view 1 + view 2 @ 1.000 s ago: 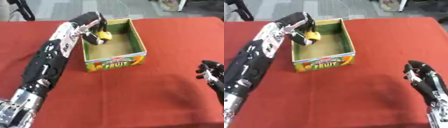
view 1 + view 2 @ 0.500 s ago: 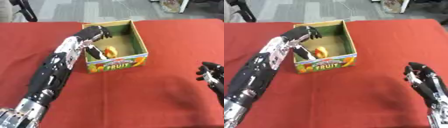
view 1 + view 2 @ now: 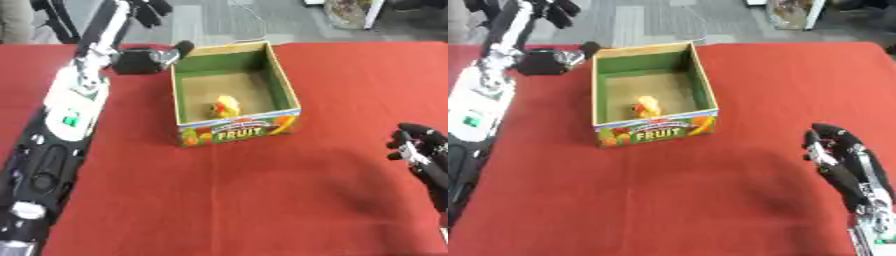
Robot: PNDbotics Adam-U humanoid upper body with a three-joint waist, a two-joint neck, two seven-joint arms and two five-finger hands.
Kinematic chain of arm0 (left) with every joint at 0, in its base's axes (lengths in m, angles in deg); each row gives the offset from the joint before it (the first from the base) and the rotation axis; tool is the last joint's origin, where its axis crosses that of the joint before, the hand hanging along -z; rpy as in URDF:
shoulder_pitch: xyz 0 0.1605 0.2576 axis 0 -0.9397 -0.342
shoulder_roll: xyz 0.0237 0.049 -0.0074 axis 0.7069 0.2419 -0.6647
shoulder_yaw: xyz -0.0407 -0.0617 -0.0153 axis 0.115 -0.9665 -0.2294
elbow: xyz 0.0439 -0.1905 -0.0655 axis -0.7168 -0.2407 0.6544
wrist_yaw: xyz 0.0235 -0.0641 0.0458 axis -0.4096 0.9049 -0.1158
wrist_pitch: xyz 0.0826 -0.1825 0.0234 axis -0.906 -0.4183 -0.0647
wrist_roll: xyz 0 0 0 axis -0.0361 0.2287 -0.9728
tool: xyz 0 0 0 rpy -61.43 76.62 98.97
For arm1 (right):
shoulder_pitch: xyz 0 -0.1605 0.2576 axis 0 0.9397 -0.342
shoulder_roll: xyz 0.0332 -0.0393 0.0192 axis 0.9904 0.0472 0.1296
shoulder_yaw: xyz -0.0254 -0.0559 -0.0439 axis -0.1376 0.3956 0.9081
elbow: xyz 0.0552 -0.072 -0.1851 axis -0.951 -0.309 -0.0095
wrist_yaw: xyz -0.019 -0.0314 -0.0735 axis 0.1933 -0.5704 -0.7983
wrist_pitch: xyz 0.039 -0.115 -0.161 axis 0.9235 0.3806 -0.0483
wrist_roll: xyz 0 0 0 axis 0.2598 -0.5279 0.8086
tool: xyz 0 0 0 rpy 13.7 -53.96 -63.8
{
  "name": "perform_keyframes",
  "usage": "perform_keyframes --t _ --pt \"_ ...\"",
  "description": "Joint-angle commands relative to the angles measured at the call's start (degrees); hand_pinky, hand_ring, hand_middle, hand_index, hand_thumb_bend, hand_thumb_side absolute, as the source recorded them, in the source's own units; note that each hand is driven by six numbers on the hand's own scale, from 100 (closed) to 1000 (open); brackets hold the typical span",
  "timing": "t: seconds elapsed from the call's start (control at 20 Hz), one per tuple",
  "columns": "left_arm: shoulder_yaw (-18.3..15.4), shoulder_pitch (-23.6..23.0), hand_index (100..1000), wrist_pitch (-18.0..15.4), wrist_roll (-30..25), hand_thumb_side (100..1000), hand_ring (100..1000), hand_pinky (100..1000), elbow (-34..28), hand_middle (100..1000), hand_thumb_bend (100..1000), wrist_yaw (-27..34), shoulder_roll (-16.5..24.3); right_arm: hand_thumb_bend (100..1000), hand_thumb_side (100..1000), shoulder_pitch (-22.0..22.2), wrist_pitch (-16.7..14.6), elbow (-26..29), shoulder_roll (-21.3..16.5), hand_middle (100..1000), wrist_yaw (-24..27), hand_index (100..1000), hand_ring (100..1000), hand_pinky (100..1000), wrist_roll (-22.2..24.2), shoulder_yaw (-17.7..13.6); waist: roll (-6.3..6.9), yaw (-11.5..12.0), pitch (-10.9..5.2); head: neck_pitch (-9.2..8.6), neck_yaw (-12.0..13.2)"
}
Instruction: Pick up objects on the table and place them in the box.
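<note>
The small yellow-orange toy fruit [image 3: 226, 106] lies inside my green cardboard fruit box [image 3: 280, 85]; it looks light and rigid, best pinched across its middle. My left hand [image 3: 144, 59] hangs empty, fingers relaxed; right hand [image 3: 837, 152] rests open, near right.

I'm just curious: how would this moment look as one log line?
left hand: open, raised beyond box | yellow object: inside box | right hand: idle, lower right

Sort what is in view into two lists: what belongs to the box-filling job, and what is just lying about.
Job:
- fruit box, open-topped
- yellow object, lying inside the box
- left hand, raised beside the box's far left corner
- right hand, idle, lower right

Lying about:
- red tablecloth
- grey floor beyond the table
</note>
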Motion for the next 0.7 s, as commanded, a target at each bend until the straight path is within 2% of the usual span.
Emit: perform_keyframes --t 0.05,0.1,0.15,0.4,0.7 --pt "-3.74 -3.01 666 3.25 1.70 401 534 537 -7.95 545 540 9.92 4.36 231 403 -0.29 -0.11 0.69 -1.14 610 0.00 757 634 559 -0.37 -0.73 -0.14 0.30 -0.92 -0.43 -0.52" --pt "-4.80 -4.88 661 4.03 2.50 430 528 530 -9.34 542 327 11.62 4.96 233 399 -0.30 -0.11 0.70 -1.14 610 0.02 757 633 559 -0.43 -0.80 -0.14 0.41 -0.89 -0.46 -0.58" --pt "-5.91 -6.89 650 4.86 3.50 396 517 516 -10.23 527 524 12.99 5.22 232 403 -0.27 -0.11 0.71 -1.13 610 0.04 757 633 558 -0.52 -0.90 -0.16 0.57 -0.85 -0.51 -0.80" --pt "-9.64 -15.13 649 7.72 6.78 414 511 504 -11.85 526 480 18.23 4.88 233 403 -0.33 -0.12 0.78 -1.14 610 0.04 757 633 559 -0.64 -1.04 -0.24 1.35 -0.70 -0.28 -1.27" --pt "-11.79 -20.53 652 9.91 6.02 411 508 499 -12.84 524 442 18.34 2.30 234 402 -0.24 -0.12 0.78 -1.07 610 -0.02 757 633 559 -0.82 -1.22 -0.22 1.52 -0.45 -0.02 -1.58"
